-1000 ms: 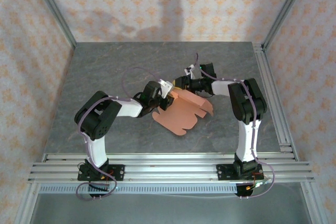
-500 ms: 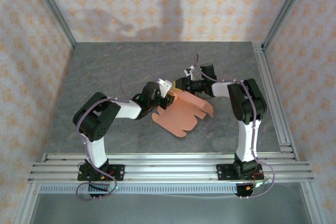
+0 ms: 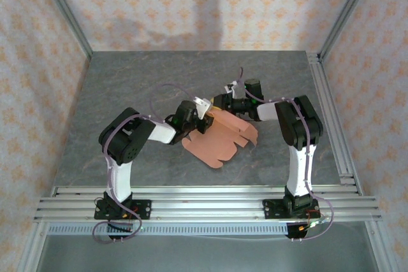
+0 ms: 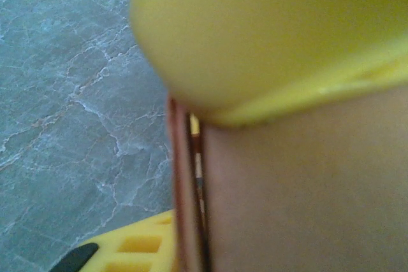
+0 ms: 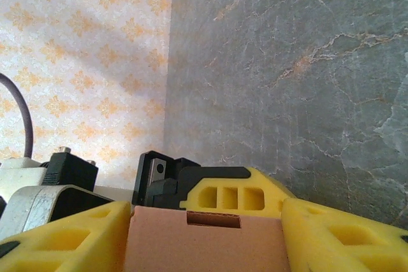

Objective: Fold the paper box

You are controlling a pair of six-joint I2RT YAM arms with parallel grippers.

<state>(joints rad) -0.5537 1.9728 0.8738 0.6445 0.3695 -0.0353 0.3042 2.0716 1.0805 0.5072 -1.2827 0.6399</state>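
Mid-table, the box (image 3: pixel 220 139) lies as a mostly flat sheet, long axis running left to right, spreading toward the bases from both grippers. Left gripper (image 3: pixel 203 118) looks clenched on its far-left edge, card sandwiched between the pads. Right gripper (image 3: pixel 221 102) sits just beside it at the far edge, fingers (image 5: pixel 70 237) apart, a slotted flap filling the gap. Whether they're pressing it, I cannot tell.

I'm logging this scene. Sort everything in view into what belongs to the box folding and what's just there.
Belongs to the job: paper box, left gripper, right gripper, both at its far side.
Just there: table, metal rail at the near edge, patterned walls.
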